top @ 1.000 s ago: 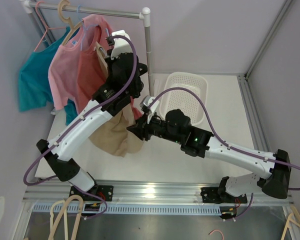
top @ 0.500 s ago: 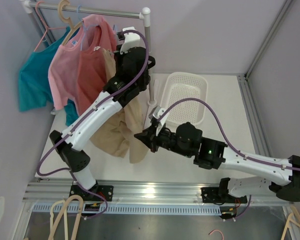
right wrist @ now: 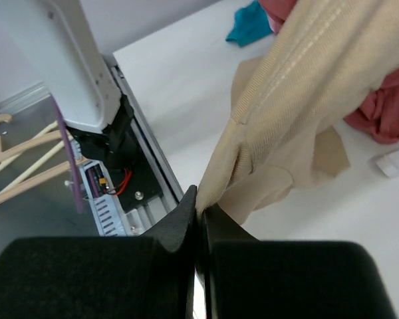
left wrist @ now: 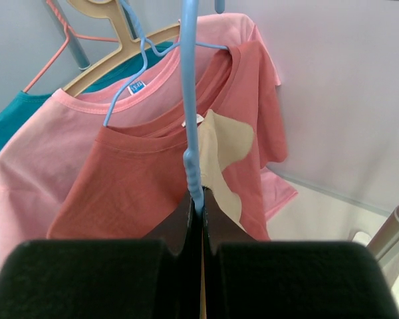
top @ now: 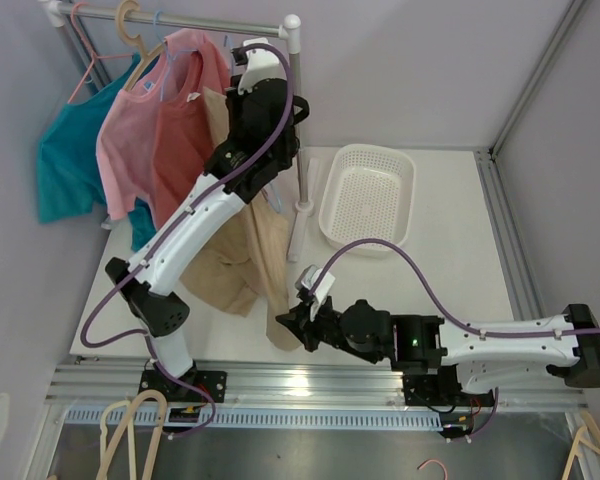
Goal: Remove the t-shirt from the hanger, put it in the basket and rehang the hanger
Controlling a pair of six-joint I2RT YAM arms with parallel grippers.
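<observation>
A beige t-shirt (top: pixel 248 250) hangs stretched from a blue hanger (left wrist: pixel 190 106) down toward the table's near edge. My left gripper (top: pixel 228 105) is up by the rack, and in the left wrist view it (left wrist: pixel 198 205) is shut on the hanger's blue bar. A patch of the beige shirt (left wrist: pixel 227 143) shows just beyond the tips. My right gripper (top: pixel 285 325) is low near the front edge. In the right wrist view it (right wrist: pixel 201 203) is shut on a fold of the beige shirt's lower edge (right wrist: pixel 299 86), pulling it taut.
A red shirt (top: pixel 180 130), a pink shirt (top: pixel 120 145) and a teal shirt (top: pixel 58 165) hang on the rack rail, whose post (top: pixel 298 120) stands beside my left arm. A white basket (top: pixel 370 195) sits at the back right. Spare hangers (top: pixel 130 430) lie below the table edge.
My right gripper has drawn the beige shirt down and toward the near edge, stretching it out. My left arm has moved the hanger slightly right beside the rack post.
</observation>
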